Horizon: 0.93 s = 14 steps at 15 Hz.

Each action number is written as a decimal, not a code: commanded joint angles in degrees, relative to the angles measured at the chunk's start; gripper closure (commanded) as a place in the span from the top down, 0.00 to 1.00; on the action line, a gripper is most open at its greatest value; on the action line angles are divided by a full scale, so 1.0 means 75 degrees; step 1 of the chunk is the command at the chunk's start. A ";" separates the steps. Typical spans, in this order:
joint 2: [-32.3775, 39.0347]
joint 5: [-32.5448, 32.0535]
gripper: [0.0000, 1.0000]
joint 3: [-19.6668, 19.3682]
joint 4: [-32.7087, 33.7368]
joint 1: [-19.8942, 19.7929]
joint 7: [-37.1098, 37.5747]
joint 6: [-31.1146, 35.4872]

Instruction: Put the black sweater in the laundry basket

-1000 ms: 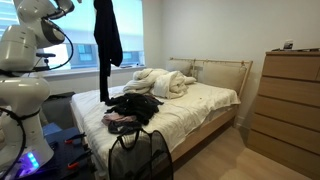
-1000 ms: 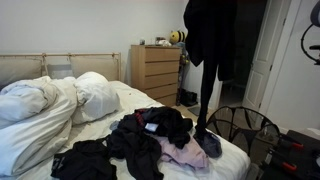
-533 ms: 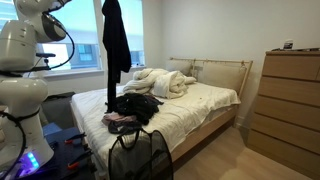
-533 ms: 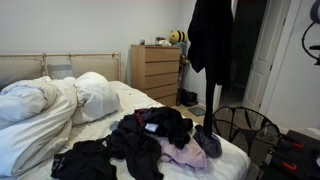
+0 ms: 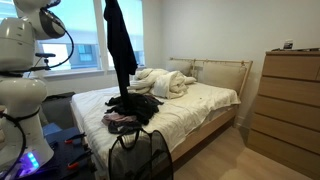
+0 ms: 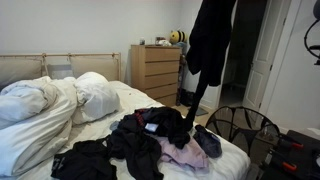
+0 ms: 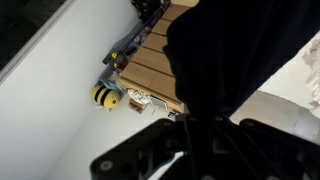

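One black sweater (image 5: pixel 120 45) up in the air, pinched at its top by the end effector (image 7: pixel 205 125). Jaws drawn almost together on a bunch of the dark cloth, as seen from the wrist view; out of frame at the top of both exterior views. Hanging limp, long and narrow, wider near the top, with a sleeve trailing down toward the pile of clothes (image 6: pixel 160 135) on the bed (image 5: pixel 205 100). Lowest end right at the pile; touching or not, cannot tell. Suspended over the foot half of the bed, to the side of the laundry basket (image 5: pixel 145 160). Basket upright on the floor just beside the foot of the bed, black mesh, loop handle standing up. White duvet (image 6: pixel 40 105) bunched near the headboard. Wooden dresser (image 5: pixel 290 95) against the wall beyond the bed, with a yellow-and-black toy (image 7: pixel 105 97) on top. White robot arm (image 5: pixel 25 60) by the window.
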 commanded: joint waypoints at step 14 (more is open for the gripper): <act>-0.0158 0.1864 0.06 0.0181 -0.0070 -0.0660 0.0883 -0.1471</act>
